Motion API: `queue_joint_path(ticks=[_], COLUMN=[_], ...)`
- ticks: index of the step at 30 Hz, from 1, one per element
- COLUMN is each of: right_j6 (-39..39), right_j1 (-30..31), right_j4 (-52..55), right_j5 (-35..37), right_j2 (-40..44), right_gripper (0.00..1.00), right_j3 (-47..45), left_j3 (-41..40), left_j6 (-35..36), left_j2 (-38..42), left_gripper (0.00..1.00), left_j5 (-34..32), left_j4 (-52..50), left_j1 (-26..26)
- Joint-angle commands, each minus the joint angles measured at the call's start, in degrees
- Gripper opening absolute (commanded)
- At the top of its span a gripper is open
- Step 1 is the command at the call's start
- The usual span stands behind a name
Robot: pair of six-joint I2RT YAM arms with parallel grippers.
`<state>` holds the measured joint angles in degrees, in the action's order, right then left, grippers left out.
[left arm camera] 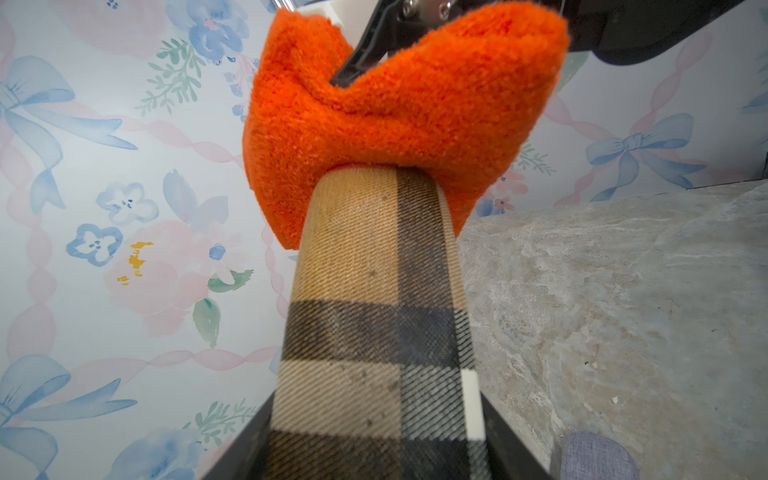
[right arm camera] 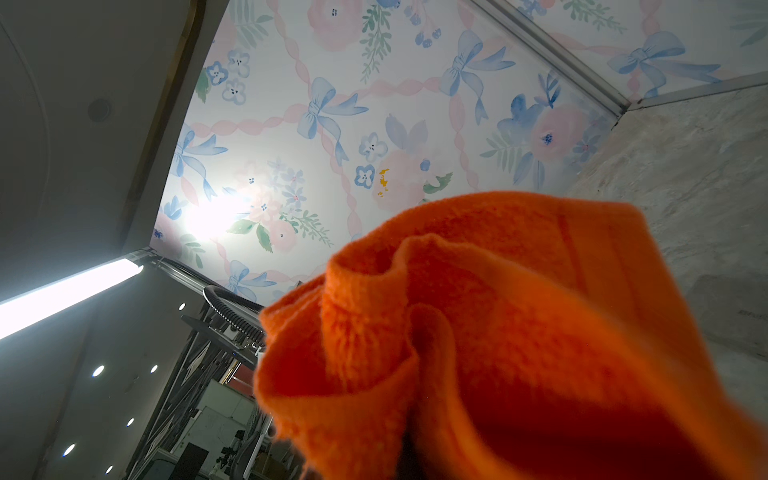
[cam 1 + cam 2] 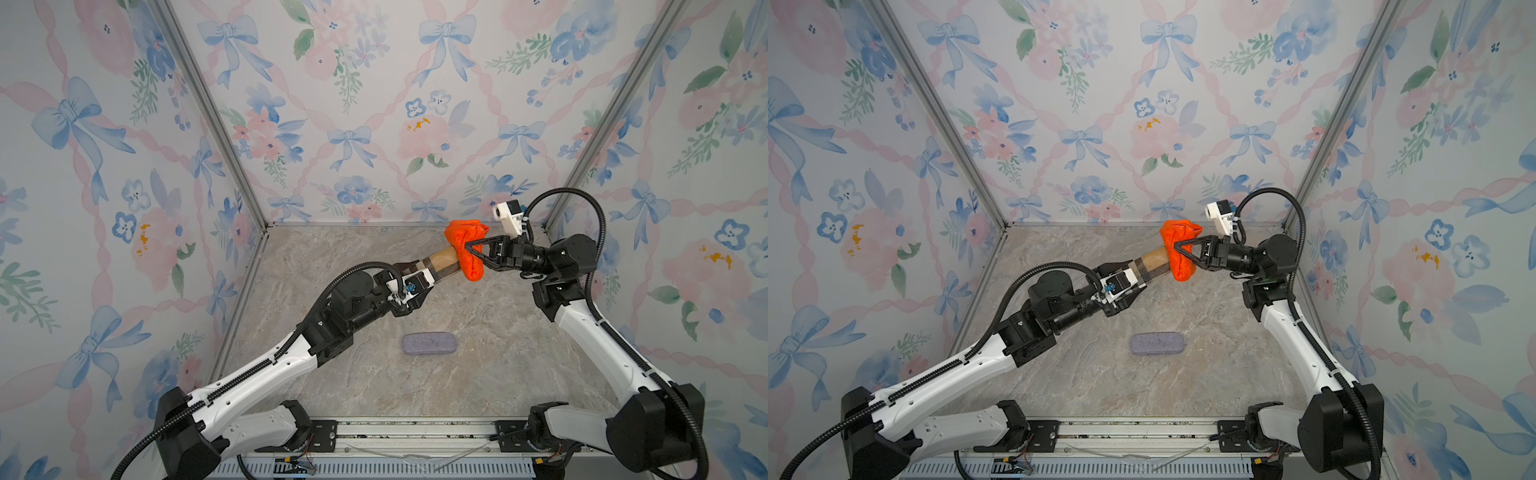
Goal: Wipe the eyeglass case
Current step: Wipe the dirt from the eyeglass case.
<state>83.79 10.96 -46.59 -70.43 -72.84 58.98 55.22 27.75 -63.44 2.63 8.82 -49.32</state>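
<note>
A tan plaid eyeglass case is held in the air above the table, pointing mostly to the right and a little to the back. My left gripper is shut on its near end, one finger on each side. An orange cloth is bunched over the case's far end and presses on it. My right gripper is shut on the cloth. In the right wrist view the cloth hides the jaws and the case.
A grey felt pouch lies flat on the marble table in front of both arms. Floral walls close in the back and both sides. A metal rail runs along the front edge.
</note>
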Motion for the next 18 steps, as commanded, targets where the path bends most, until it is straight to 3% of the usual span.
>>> queue_joint_path(ticks=[1,4,7,9,11,14,18], right_j6=[7.6,13.5,24.2,27.5,24.5,9.1,-33.1], right_j1=[1.4,1.8,1.9,2.0,2.3,2.6,2.5], right_j4=[-9.8,-17.0,-30.0,-33.7,-30.8,-12.6,41.2], right_j5=[0.3,1.6,4.1,4.5,3.8,1.8,6.8], right_j2=[-2.3,-4.7,-8.2,-9.2,-8.1,-3.4,4.4], right_gripper=[0.0,0.0,0.0,0.0,0.0,0.0,0.0], right_j3=[1.4,1.8,1.8,1.9,1.4,1.6,10.9], left_j3=[0.1,-0.9,-1.5,-1.3,-0.6,-0.2,1.7], left_j6=[-1.8,-1.8,-1.6,-3.6,-9.3,-18.1,-31.3], left_j2=[0.9,1.1,1.7,2.2,2.5,3.0,2.3], left_gripper=[0.29,0.29,0.29,0.29,0.29,0.28,0.3], left_j5=[1.8,0.9,-1.5,-1.2,1.9,5.7,16.2], left_j4=[7.0,7.9,9.0,9.3,9.5,9.5,5.5], left_j1=[-3.1,-5.1,-4.7,-2.3,2.4,8.1,16.0])
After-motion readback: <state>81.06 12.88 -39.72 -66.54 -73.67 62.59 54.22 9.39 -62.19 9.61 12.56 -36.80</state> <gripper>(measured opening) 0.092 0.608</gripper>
